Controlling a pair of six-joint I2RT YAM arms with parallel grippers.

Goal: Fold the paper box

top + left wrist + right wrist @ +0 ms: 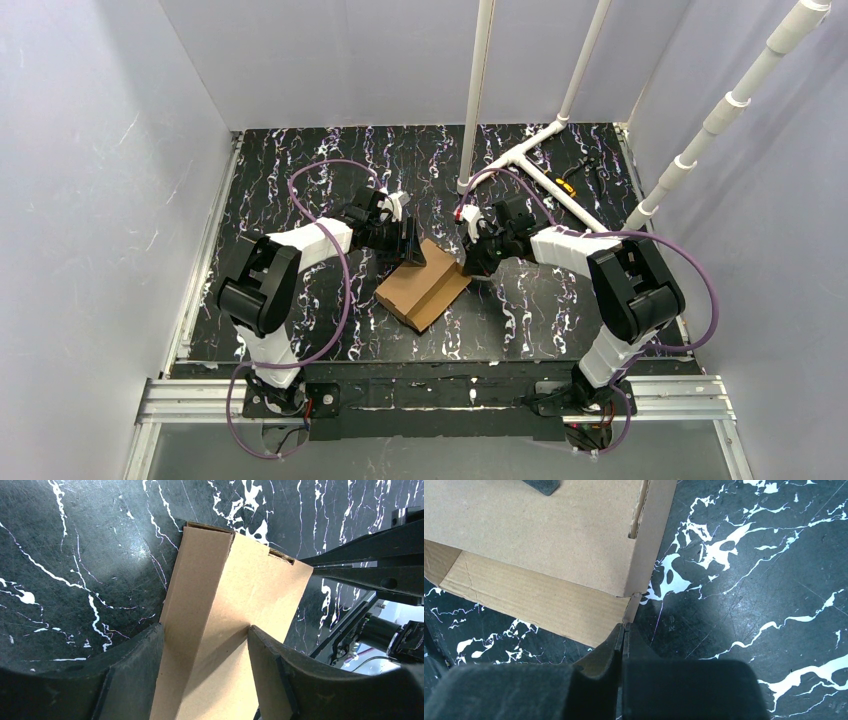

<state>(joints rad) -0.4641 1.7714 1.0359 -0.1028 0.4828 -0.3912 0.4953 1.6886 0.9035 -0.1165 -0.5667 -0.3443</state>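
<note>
The paper box (425, 287), plain brown cardboard and partly folded, lies on the black marbled table (300, 180) between both arms. My left gripper (410, 246) is at its far left end. In the left wrist view its fingers (135, 670) straddle the raised side wall and lid panel (235, 595), one tip against each side of the cardboard. My right gripper (467, 264) is at the box's right corner. In the right wrist view its fingertips (624, 628) are pressed together on the thin edge of a corner flap (632, 604) below the lid (549, 535).
White plastic pipes (545, 165) stand and lie at the back right, with a small yellow and black tool (568, 184) beside them. Pale walls enclose the table on three sides. Purple cables loop around both arms.
</note>
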